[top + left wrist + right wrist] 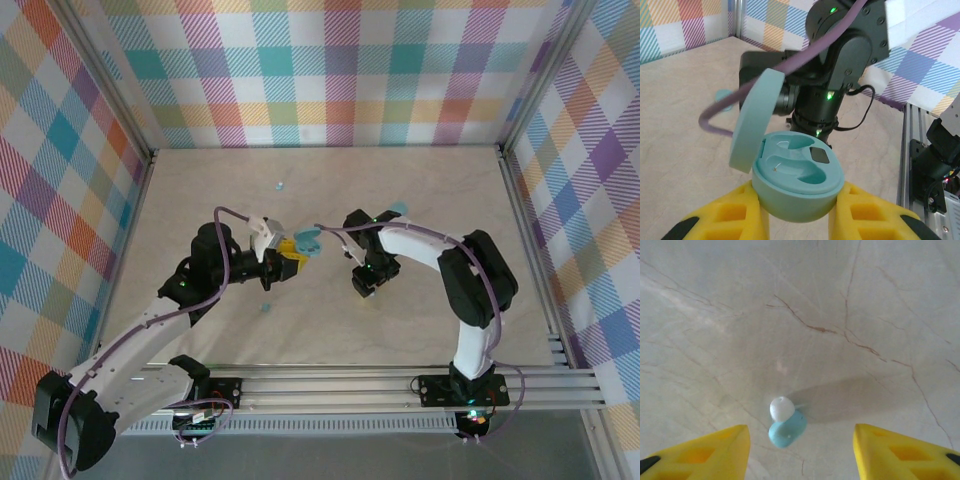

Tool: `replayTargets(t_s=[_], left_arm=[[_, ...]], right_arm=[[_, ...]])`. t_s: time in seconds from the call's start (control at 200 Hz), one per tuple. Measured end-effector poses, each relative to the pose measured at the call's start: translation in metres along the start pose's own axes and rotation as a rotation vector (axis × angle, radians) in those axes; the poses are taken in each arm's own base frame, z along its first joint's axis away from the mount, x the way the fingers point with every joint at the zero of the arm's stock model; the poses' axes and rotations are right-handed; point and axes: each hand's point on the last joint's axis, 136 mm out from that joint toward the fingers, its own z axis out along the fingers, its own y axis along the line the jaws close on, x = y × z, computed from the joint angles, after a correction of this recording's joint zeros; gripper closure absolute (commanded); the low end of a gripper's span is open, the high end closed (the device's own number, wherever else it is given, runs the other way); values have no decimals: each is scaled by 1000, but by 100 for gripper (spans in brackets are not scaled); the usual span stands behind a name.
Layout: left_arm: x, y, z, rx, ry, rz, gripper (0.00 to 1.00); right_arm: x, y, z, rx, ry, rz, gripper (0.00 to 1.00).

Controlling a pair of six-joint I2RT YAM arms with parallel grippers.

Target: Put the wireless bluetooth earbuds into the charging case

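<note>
My left gripper (797, 202) is shut on the light-blue charging case (799, 187), its yellow fingers (735, 212) pressing both sides. The case's lid (756, 120) stands open to the left, and both hollows inside are empty. In the top view the case (306, 242) is held mid-table at my left gripper (289, 262). My right gripper (800, 435) is open just above the table. One pale-blue earbud (788, 429) with a white tip lies between its yellow fingers (715, 450), touching neither. From above, my right gripper (362, 286) points down just right of the case.
Two more small blue earbuds lie loose on the marble table, one at the back (281, 186) and one in front of the left gripper (266, 307). A light-blue object (399, 209) sits behind the right arm. Checked walls enclose the table.
</note>
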Motion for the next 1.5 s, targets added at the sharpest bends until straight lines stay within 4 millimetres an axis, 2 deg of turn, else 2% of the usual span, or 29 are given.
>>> replayTargets(t_s=[0.115,0.235,0.38,0.535,0.72,0.88,1.045,1.28,1.5], left_arm=[[-2,-2,-2,0,-7,6,87],[-4,-4,-5,1,-14,11,87],[-5,-4,-5,2,-17,14,87],[-4,-4,-5,1,-17,15,87],[-3,-4,-5,4,-13,14,87],[-1,-4,-5,4,-4,15,87],[0,-4,-5,4,-2,17,87],[0,-4,-5,4,-1,20,87],[1,-4,-4,4,1,22,87]], right_arm=[[-3,0,-25,-71,-105,147,44],[8,-4,-41,-139,-169,308,51],[18,0,-32,-241,-155,515,66],[35,22,-12,-324,-102,656,63],[32,25,-11,-329,-112,665,66],[28,25,-13,-360,-119,688,77],[19,38,-13,-409,-132,690,82],[20,43,9,-401,-67,704,83],[23,35,21,-351,-49,717,84]])
